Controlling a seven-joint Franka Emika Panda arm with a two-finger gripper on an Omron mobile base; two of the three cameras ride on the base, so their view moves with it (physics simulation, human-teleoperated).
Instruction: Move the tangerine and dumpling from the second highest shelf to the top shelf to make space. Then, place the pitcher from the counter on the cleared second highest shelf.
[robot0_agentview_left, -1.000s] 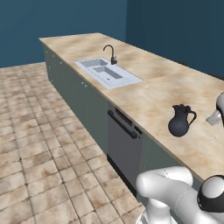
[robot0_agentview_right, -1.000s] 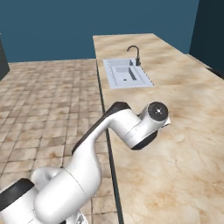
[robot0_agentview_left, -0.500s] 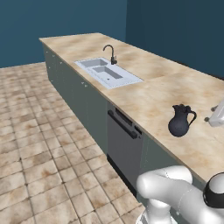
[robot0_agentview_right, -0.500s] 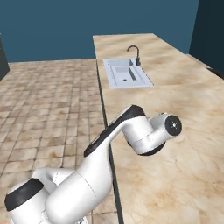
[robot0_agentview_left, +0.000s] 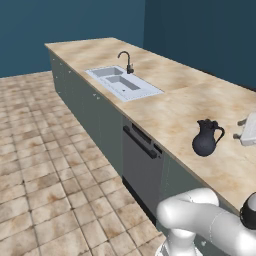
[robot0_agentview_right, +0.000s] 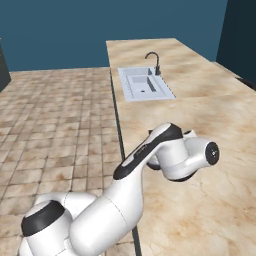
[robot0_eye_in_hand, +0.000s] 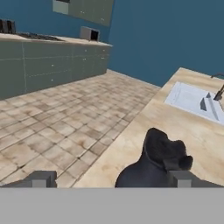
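From my left base camera, the small dark glazed pitcher (robot0_agentview_left: 206, 138) stands upright on the long beige stone-look table (robot0_agentview_left: 165, 100), well apart from the inset grey sink (robot0_agentview_left: 123, 83). From my hand camera, my pincer (robot0_eye_in_hand: 111, 178) hovers fully spread around nothing, tips flanking the pitcher (robot0_eye_in_hand: 155, 159), presumably lining up a grasp.

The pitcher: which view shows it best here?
The left base view: the pitcher stands whole and upright on the counter, handle and spout clear. The hand view shows it close but cropped at the bottom edge. In the right base view I cannot make it out.
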